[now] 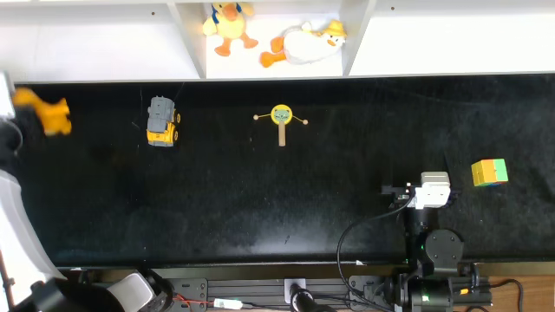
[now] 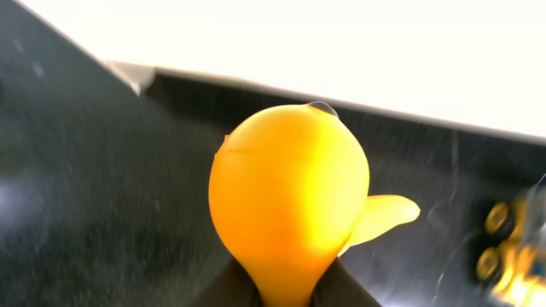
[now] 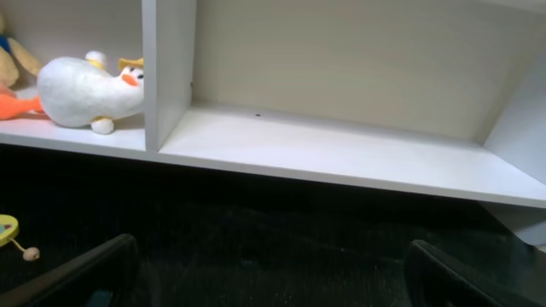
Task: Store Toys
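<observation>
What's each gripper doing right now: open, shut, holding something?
Left gripper: shut on the glossy orange-yellow rounded toy.
Right gripper: open, holding nothing.

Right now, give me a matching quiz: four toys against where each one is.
Toys:
1. orange toy
2. white plush duck
3. toy truck
4. colour cube

Places:
A. on the mat, towards its right end
B. gripped in the left hand
C. in the middle compartment of the shelf
D. on the mat, left of the rattle drum

Pairs: 1-B, 2-C, 3-D, 4-A.
</observation>
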